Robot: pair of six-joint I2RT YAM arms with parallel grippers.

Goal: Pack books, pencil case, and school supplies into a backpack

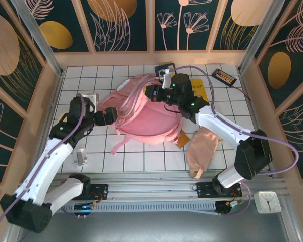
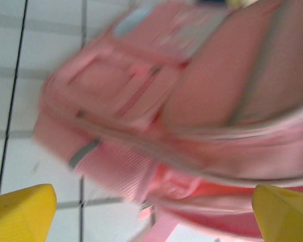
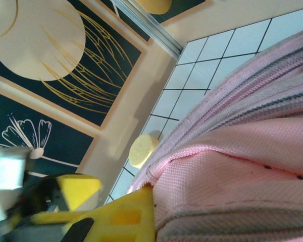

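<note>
you have one bright pink backpack [image 1: 151, 121] lying at the centre of the white tiled table [image 1: 141, 161], its straps trailing toward 6 o'clock. no writing on it can be read; the left wrist view of it is blurred.

count two books. the navy book [image 1: 165, 67] sits at 12 o'clock from the backpack, just beside its top edge, with a small cover picture too small to make out. the yellow book [image 1: 202, 94] lies at 2 o'clock, partly covered by your right arm.

there is one peach pencil case [image 1: 202, 148], at 4 o'clock from the backpack, slumped on the tiles. one orange pad [image 1: 183, 139] lies between the pencil case and the backpack, touching both as far as you can tell.

one black gadget with red marks [image 1: 224, 76] rests at 1 o'clock near the back wall; its marks are too small to read. one pale yellow disc [image 3: 143, 150] lies on the tiles by the wall, near the backpack's rim. one small white clock [image 1: 266, 200] sits off the tiles at 4 o'clock.

your left gripper [image 1: 111, 117] is at 9 o'clock of the backpack with jaws spread wide; its yellow fingertips [image 2: 22, 209] hold nothing. your right gripper [image 1: 150, 92] is at 12 o'clock on the backpack, its fingers [image 3: 123, 217] pinched tight on the fabric rim.
</note>
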